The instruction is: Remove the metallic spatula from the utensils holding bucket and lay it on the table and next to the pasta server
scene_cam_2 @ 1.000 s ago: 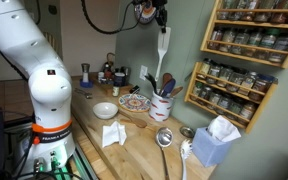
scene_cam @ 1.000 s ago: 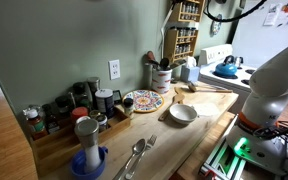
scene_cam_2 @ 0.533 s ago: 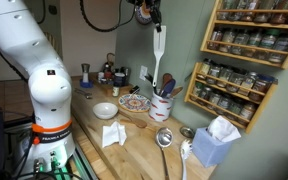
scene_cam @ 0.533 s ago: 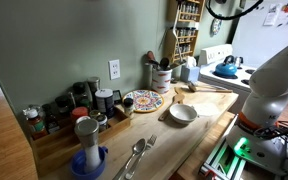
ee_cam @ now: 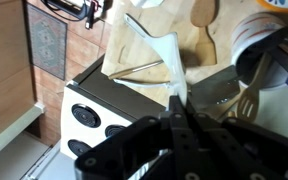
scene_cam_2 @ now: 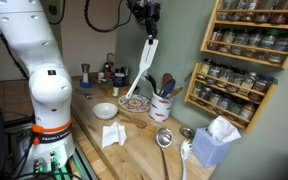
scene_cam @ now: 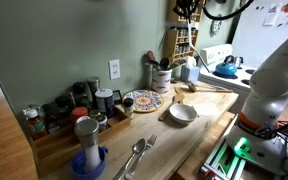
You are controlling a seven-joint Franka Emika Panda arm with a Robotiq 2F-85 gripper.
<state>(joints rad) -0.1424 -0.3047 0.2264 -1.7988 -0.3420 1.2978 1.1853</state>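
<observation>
So, starting far left in an exterior view, the white robot arm [scene_cam_2: 39, 70] is seen beside the wooden table [scene_cam_2: 134, 155]; a small white bowl [scene_cam_2: 106, 110] is parked on the wood, with a crumpled white napkin [scene_cam_2: 112, 134] just in front of it; a patterned round plate [scene_cam_2: 135, 102] is set further back by the wall.

Above the plate, the long, flat metallic spatula [scene_cam_2: 145, 65] is held up in the air, tilted, with its handle end lowest; it's gripped by the blade at the top by the gripper [scene_cam_2: 147, 12], well above the table. In the wrist view the dark fingers [ee_cam: 189, 135] are seen pressed in on the spatula's blade, pinching it, with the handle [ee_cam: 159, 55] sticking out past them.

Just to the right, the white utensils holding bucket [scene_cam_2: 162, 105] is stood on the table with wooden spoons poking out; the spatula is apart from it, not touching. In front of the bucket, a shiny metal ladle and a pasta server are laid flat on the wood. Further right a blue tissue box [scene_cam_2: 216, 140] is sat near the edge; a wooden spice rack [scene_cam_2: 242, 60] is hung on the wall.
</observation>
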